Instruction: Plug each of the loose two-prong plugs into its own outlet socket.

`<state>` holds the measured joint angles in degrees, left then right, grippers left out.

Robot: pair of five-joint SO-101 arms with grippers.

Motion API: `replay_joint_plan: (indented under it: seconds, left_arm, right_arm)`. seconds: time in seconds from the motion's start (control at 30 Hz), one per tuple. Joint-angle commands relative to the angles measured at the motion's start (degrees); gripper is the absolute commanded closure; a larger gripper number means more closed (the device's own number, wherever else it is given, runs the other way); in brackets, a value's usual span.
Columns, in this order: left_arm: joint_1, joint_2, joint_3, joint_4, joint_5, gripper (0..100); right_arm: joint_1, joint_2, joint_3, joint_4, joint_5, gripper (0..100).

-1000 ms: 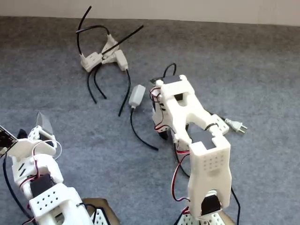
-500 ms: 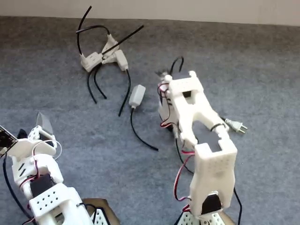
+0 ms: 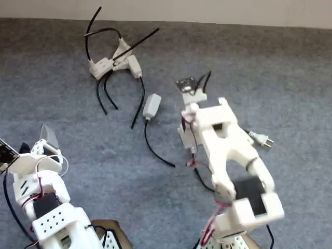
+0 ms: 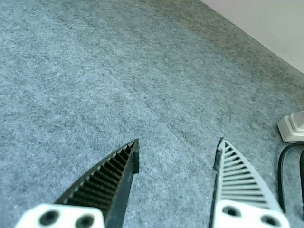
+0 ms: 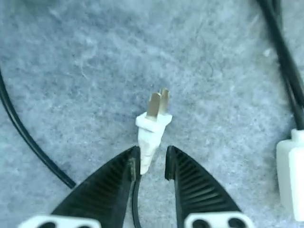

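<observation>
Plug is sitting loose between the tips of the right claw, prongs pointing ahead, probably handling light, stiff and slippery, so gripping its flat body is seeming best, while the left claw is hanging released.

Grey short-pile carpet spreads under and all around the right pincer. Well ahead of the left pincer, the carpet meets a plain pale wall. The light is soft and even.
</observation>
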<state>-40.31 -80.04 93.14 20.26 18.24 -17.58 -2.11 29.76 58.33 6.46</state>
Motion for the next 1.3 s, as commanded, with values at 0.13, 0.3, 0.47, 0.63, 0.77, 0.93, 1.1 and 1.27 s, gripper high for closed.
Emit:
replay_joint_plan:
  seconds: [0.13,0.3,0.47,0.63,0.77,0.93,1.1,1.27]
  left_arm:
    - [1.01,-0.66,-1.19,-0.53,0.35,74]
    - [0.92,-0.66,-1.19,-0.53,0.35,74]
    - [0.92,-0.66,-1.19,-0.53,0.35,74]
    - [0.92,-0.66,-1.19,-0.53,0.35,74]
    - [0.75,-0.66,-1.19,-0.53,0.35,74]
    - [0.75,-0.66,-1.19,-0.53,0.35,74]
    - [0.75,-0.66,-1.19,-0.53,0.35,74]
    - [0.75,-0.66,-1.19,-0.53,0.35,74]
  right_arm:
    - [-0.04,-9.63,6.9,-7.34,0.79,79.6]
    - [-0.22,-9.63,7.25,-12.0,0.53,79.3]
    - [-3.56,-9.63,10.59,-14.73,0.44,79.3]
    - [-6.64,-9.54,12.88,-17.27,-0.35,79.3]
    - [-4.97,-9.54,14.2,-19.56,-1.76,79.3]
    - [-1.71,-9.45,14.02,-19.56,-1.76,79.3]
    - [-0.31,-9.45,14.2,-19.56,-1.76,79.3]
    - [-0.22,-5.85,13.67,-19.56,-1.93,79.3]
